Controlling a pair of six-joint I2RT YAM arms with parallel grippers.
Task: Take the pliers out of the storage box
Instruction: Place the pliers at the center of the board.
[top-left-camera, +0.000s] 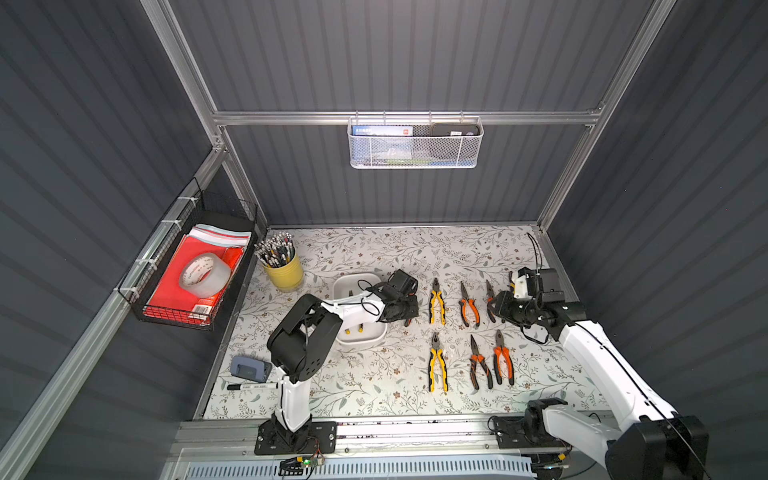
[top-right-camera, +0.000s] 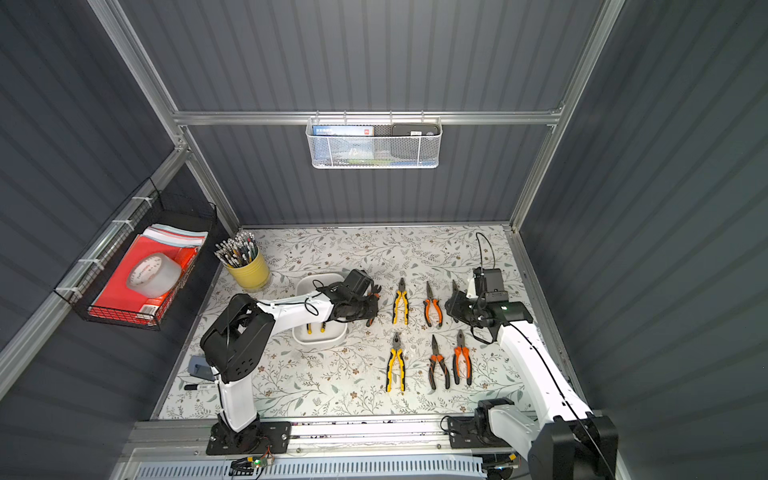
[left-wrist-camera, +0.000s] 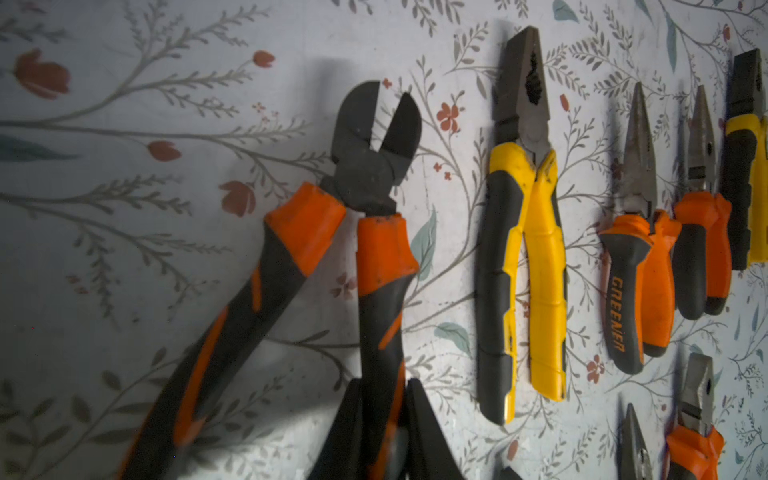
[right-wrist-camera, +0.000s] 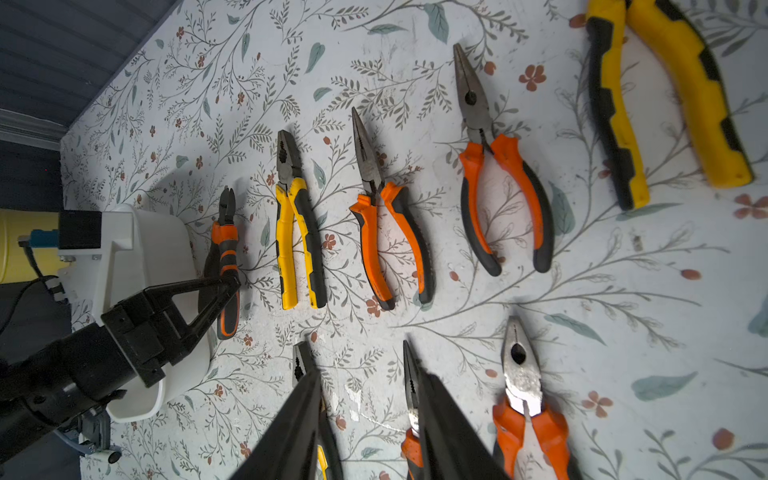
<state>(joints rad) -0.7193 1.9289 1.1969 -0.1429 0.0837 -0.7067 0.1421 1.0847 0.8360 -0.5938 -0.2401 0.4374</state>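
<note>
Orange cutters at the box end of the row, one pair left to fetch.

My left fingers (right-wrist-camera: 195, 286) are clamped tight on one handle of the orange-handled cutters (right-wrist-camera: 224, 239), so the other handle splays wide. I've got them just beside the storage box (right-wrist-camera: 166, 232), lined up with the yellow pliers (right-wrist-camera: 297, 232) to extend the row on the counter (right-wrist-camera: 623, 291); touching down or not, I can't tell. My right fingers (right-wrist-camera: 291, 424) hang parted and empty, out of the way. A yellow-handled pair (top-left-camera: 353, 329) lies in the box, probably next.
</note>
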